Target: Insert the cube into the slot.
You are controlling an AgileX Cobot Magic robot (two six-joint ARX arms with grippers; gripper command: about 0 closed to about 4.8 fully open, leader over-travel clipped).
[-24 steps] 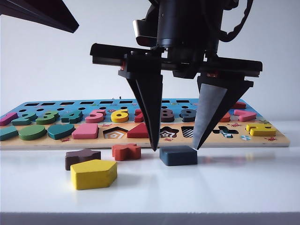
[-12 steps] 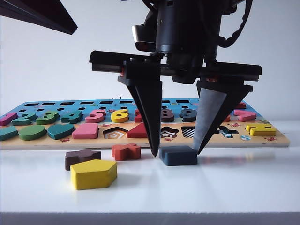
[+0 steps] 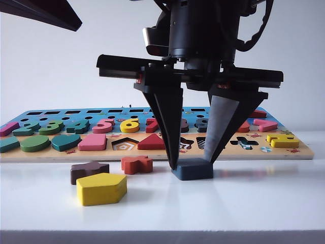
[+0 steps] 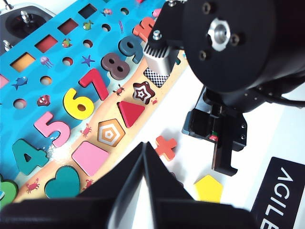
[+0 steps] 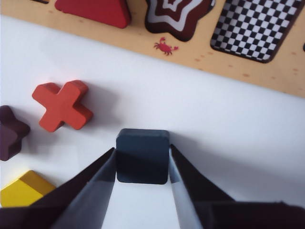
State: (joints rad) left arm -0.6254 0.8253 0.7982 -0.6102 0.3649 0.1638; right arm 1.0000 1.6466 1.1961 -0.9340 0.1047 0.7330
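The right pincer [image 5: 142, 164] points down at the white tabletop [image 3: 254, 198] with its two dark fingers on either side of the cube [image 5: 142, 155], a flat navy-blue square block lying flat just in front of the puzzle board [image 3: 299, 151]. In the right wrist view both fingers are at the block's opposite sides, and the pincer is still closing on the cube, which sits on the tabletop. In the exterior view the same pincer [image 3: 192, 163] hangs from a large black wrist with the cube [image 3: 193, 169] between its tips.

The slot [image 5: 252, 26], a square cut-out with a black-and-white checkerboard floor, lies in the board's front row just beyond the cube, beside a star-shaped striped cut-out [image 5: 178, 16] and a red triangle [image 5: 95, 9]. A small red crab [image 5: 166, 46] is printed on the board's edge.

On the tabletop near the cube lie an orange-red cross piece [image 5: 62, 105], a dark brown star-like piece [image 5: 10, 133] and a yellow pentagon block [image 5: 21, 193], the pentagon nearest the camera in the exterior view.

The left pincer [image 4: 144, 157] hovers high over the board's left part, well apart from the cube; its black fingers seem to meet at the tips, though the close, dark view makes that uncertain. Beneath it show the colourful numbers, among them a yellow six [image 4: 81, 102] and a pink five [image 4: 52, 129].
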